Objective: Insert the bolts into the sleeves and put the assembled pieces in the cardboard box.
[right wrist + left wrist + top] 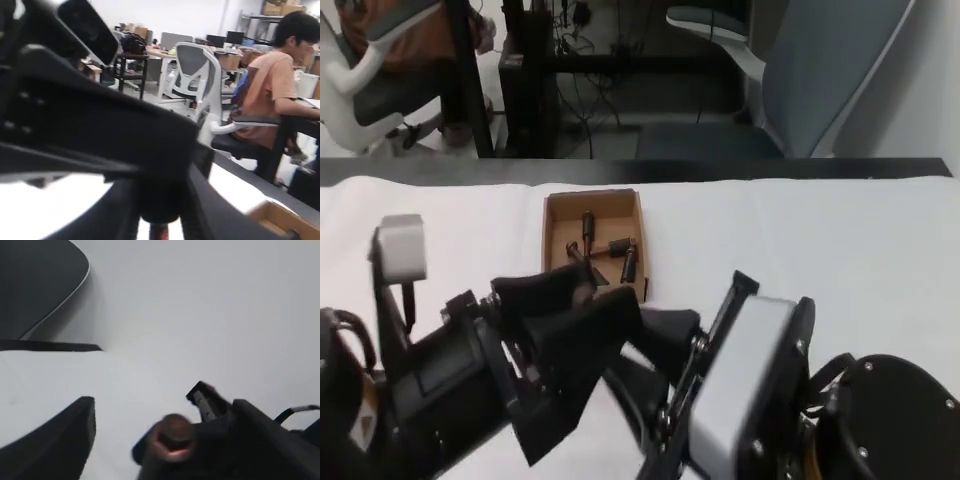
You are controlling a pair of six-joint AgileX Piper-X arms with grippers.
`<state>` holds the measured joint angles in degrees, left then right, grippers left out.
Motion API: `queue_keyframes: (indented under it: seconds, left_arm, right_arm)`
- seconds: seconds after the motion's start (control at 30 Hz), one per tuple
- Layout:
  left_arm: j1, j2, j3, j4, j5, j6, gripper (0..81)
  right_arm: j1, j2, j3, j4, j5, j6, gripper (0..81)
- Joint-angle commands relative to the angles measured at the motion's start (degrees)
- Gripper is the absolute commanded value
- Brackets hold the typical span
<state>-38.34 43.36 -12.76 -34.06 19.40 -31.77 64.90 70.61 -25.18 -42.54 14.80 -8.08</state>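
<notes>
Box (552, 212): brown cardboard, open, mid-bench on white cloth (840, 230).
Pieces (627, 262): short, dark, several lying inside the box.
Part (172, 437): dark, with a round brownish end.
Left gripper (588, 300), right gripper (670, 330): close together, nearer than the box; grip cannot be told.

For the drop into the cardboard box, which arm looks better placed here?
Right, probably. The right wrist view has the cardboard box close in sight, while the left wrist view faces away over the white bench, with a dark cylindrical piece before it. What holds that piece is unclear.
</notes>
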Motion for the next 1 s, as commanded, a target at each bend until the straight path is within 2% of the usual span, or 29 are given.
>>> queue_keyframes:
  seconds: [0.0, 0.1, 0.17, 0.2, 0.23, 0.27, 0.33, 0.4, 0.5, 0.63, 0.73, 0.8, 0.97]
  left_arm:
    - [0.1, -2.1, -0.2, -10.1, -0.2, 0.0, 70.0]
    - [1.7, -5.3, -0.4, -16.4, -0.2, 0.0, 70.0]
    - [2.9, -8.9, -0.2, -14.2, 0.9, 0.0, 70.0]
    - [3.5, -10.4, -0.2, -10.7, 1.8, 0.0, 66.4]
    - [4.1, -12.2, -0.2, -6.5, 3.0, 0.6, 55.6]
    - [4.6, -14.0, -0.2, 1.3, 4.8, 2.7, 34.3]
    - [5.1, -17.4, -0.2, 16.8, 5.3, 10.9, 0.8]
    - [5.1, -19.7, -0.2, 30.0, 1.1, 21.1, 1.8]
    - [5.1, -21.4, -0.2, 43.6, -7.6, 30.7, 1.8]
    - [5.1, -21.3, -0.4, 48.6, -11.5, 28.6, 1.8]
    - [5.1, -21.3, -0.5, 51.1, -20.8, 30.7, 1.8]
    - [5.1, -21.3, -0.9, 52.9, -24.5, 34.1, 1.8]
    - [5.1, -21.3, -1.1, 53.1, -23.0, 34.4, 1.8]
  right_arm:
    - [-0.6, -0.7, -0.6, 5.1, 7.3, -0.1, 0.6]
    - [-2.7, -0.7, -0.6, 9.6, 7.3, 0.2, 0.6]
    - [-4.6, -0.7, -0.6, 10.9, 7.3, 1.2, 0.6]
    - [-6.0, -0.7, -0.9, 11.0, 6.9, 2.0, 0.6]
    - [-7.3, -0.7, -1.3, 11.2, 5.7, 2.2, 0.6]
    - [-8.7, -0.7, -2.4, 12.6, 3.2, 2.2, 0.6]
    - [-11.1, -0.5, -5.6, 18.3, 0.3, 2.2, 0.6]
    - [-13.1, 0.8, -10.6, 27.5, -2.5, 2.0, 0.6]
    - [-15.5, 4.4, -19.1, 40.0, -4.6, 2.0, 0.6]
    - [-18.6, 12.0, -31.4, 51.9, -6.1, 2.2, 0.6]
    - [-21.3, 19.3, -39.5, 56.7, -7.9, 3.0, 0.6]
    - [-23.1, 24.2, -45.2, 59.3, -8.5, 4.0, 0.6]
    - [-27.1, 37.8, -58.7, 65.9, -11.4, 4.0, 0.6]
